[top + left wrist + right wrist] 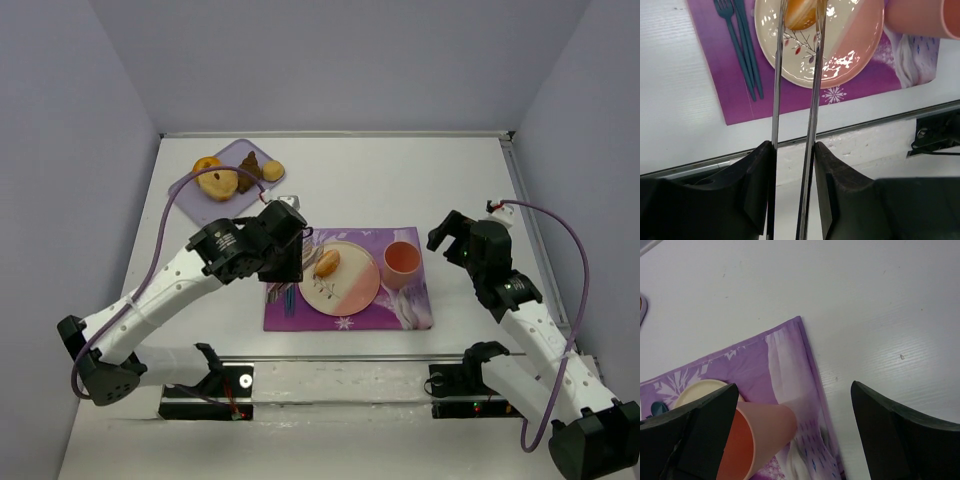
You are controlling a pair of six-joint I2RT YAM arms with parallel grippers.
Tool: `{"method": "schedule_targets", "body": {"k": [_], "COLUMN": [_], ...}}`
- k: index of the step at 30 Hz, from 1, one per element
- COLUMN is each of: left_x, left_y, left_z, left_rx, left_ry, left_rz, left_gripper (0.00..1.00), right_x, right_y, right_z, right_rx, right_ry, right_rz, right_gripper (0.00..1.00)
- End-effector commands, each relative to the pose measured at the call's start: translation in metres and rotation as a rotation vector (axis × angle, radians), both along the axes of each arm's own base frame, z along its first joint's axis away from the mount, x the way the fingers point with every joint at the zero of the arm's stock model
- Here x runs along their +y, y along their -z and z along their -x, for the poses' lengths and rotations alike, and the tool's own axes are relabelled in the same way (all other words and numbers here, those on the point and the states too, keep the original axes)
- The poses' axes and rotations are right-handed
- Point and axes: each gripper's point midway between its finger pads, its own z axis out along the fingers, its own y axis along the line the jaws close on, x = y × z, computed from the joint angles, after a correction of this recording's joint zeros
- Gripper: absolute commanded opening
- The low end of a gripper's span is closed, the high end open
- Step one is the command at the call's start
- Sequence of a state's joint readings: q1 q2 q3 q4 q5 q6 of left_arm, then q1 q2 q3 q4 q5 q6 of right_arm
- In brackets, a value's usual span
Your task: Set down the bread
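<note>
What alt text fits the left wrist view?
The left gripper pinches metal tongs whose tips flank the bread, over a cream-and-pink plate at the top of the frame. The plate sits on a purple placemat, with teal cutlery to its left and a pink cup at upper right.

White table point(400, 180). Lying flat toward its near middle, a purple placemat point(415, 305). Set well apart at the far left, a lavender tray point(190, 192).
</note>
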State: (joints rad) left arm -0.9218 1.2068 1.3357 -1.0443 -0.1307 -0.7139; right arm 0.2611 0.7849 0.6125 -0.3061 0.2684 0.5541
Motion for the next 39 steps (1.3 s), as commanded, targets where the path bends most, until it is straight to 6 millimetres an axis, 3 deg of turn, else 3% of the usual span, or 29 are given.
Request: {"method": "schedule_targets", "body": {"k": [1, 6, 10, 12, 13, 15, 21, 23, 25, 27, 30, 32, 37, 39], "left_x": [0.019, 0.056, 0.113, 0.128, 0.135, 0.155, 0.18, 0.198, 0.217, 0.223, 0.225, 0.223, 0.221, 0.212], "left_y": [-0.031, -0.028, 0.003, 0.016, 0.031, 0.041, 0.089, 0.104, 0.116, 0.13, 0.144, 0.148, 0.136, 0.119], "left_z": [-0.009, -0.042, -0.059, -0.06, -0.061, -0.063, -0.08, -0.083, -0.086, -0.087, -0.093, -0.094, -0.087, -0.092], "left_rx": [-0.091, -0.206, -0.248, -0.247, -0.247, -0.264, -0.32, -0.316, -0.304, -0.258, -0.216, -0.191, -0.143, -0.153], "left_ry": [-0.108, -0.453, -0.83, -0.96, -0.991, -1.097, -1.226, -1.277, -1.333, -1.3, -1.28, -1.258, -1.212, -1.17], "left_rz": [0.004, -0.037, -0.061, -0.031, -0.043, -0.028, -0.022, -0.083, -0.115, -0.159, -0.156, -0.165, -0.201, -0.144], "left_gripper": [0.44, 0.44, 0.43, 0.44, 0.45, 0.48, 0.56, 0.67, 0.71, 0.74, 0.92, 0.98, 0.99, 0.99], "right_x": [0.001, 0.001, 0.001, 0.0, 0.001, 0.001, 0.004, 0.003, 0.004, 0.005, 0.004, 0.005, 0.004, 0.005], "right_y": [-0.018, -0.02, -0.022, -0.023, -0.022, -0.022, -0.019, -0.018, -0.018, -0.017, -0.016, -0.016, -0.017, -0.018], "right_z": [-0.006, -0.005, -0.003, -0.003, -0.003, -0.004, -0.004, -0.004, -0.005, -0.005, -0.005, -0.005, -0.005, -0.005], "right_rx": [-0.061, -0.071, -0.081, -0.084, -0.083, -0.079, -0.065, -0.062, -0.063, -0.06, -0.057, -0.055, -0.059, -0.061], "right_ry": [0.0, -0.003, -0.003, -0.002, -0.003, -0.004, -0.015, -0.012, -0.014, -0.018, -0.015, -0.018, -0.016, -0.016], "right_rz": [-0.016, -0.014, -0.017, -0.017, -0.019, -0.02, -0.022, -0.023, -0.023, -0.024, -0.022, -0.023, -0.026, -0.028], "right_gripper": [1.0, 1.0, 1.0, 1.0, 1.0, 1.0, 1.0, 1.0, 1.0, 1.0, 1.0, 1.0, 1.0, 1.0]}}
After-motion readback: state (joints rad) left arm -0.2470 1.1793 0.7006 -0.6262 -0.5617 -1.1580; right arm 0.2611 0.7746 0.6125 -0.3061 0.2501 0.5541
